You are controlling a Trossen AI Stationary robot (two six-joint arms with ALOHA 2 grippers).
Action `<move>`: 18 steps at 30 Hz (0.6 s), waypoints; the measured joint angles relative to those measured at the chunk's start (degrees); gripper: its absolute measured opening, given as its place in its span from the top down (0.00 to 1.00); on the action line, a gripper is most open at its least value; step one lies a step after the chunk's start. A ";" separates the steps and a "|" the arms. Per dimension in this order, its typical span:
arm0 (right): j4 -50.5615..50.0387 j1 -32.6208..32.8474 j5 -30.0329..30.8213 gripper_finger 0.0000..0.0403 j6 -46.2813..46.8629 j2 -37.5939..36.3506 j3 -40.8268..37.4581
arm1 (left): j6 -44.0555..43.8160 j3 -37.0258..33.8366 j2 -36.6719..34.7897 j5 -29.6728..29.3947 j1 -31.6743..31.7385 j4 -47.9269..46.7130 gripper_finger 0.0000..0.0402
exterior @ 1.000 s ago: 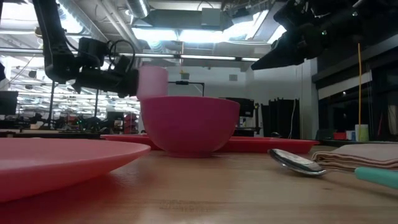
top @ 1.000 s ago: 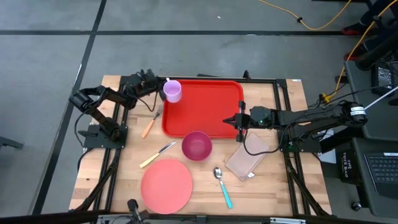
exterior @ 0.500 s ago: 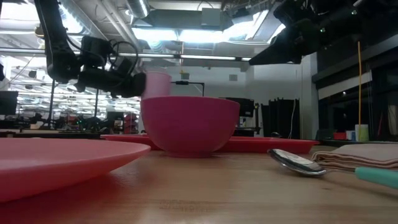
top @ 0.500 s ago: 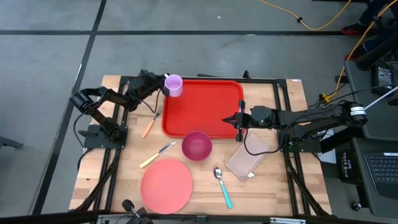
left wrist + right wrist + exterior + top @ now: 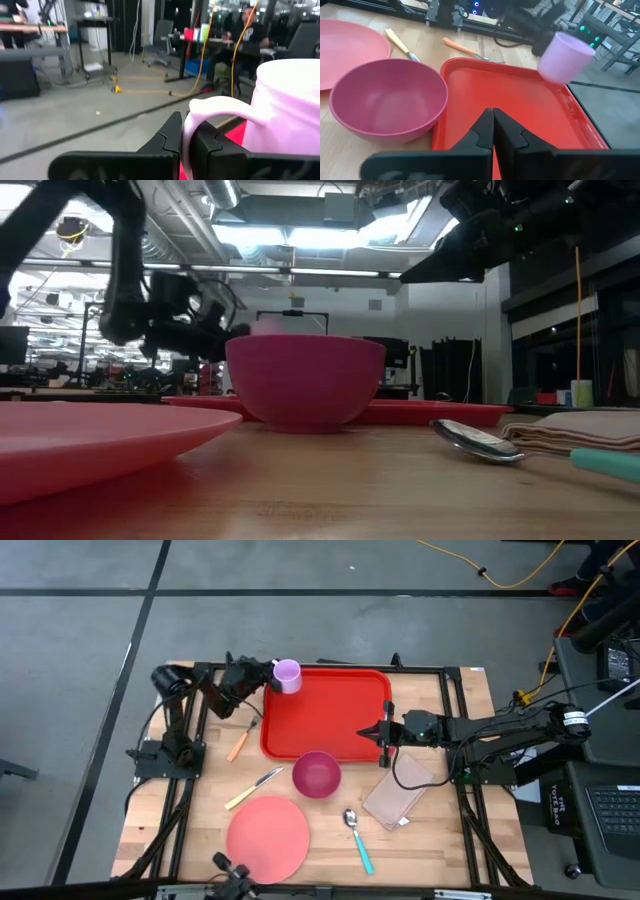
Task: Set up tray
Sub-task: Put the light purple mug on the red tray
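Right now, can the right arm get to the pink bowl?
Probably yes. The right fingers are shut over the tray's right edge, empty, and the bowl sits close by with nothing between.

The red tray [image 5: 325, 712] lay bare across its whole floor, so a tool could come down anywhere inside its rim. At its far left corner the left tool [image 5: 262, 679] held a lilac mug [image 5: 288, 675] in the air by the handle, blocking that corner from above. The right tool [image 5: 381, 733], fingers together, hung over the tray's right edge. The magenta bowl [image 5: 317, 774] stood touching the near rim, closing only part of that side. A fork [image 5: 241, 738] lay on the counter [image 5: 440, 830] just left of the tray.
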 joint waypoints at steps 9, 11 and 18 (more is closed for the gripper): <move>-0.08 0.00 0.00 0.98 -0.23 0.00 0.02 | 0.27 1.96 2.09 -2.61 -1.32 1.45 0.99; -0.14 0.00 -0.01 0.98 -0.31 0.00 0.02 | 0.30 1.96 2.07 -4.99 -1.89 0.94 0.99; -1.20 0.00 -0.04 0.98 -0.24 0.00 0.02 | -0.06 1.97 2.04 -14.45 -5.27 -0.41 0.99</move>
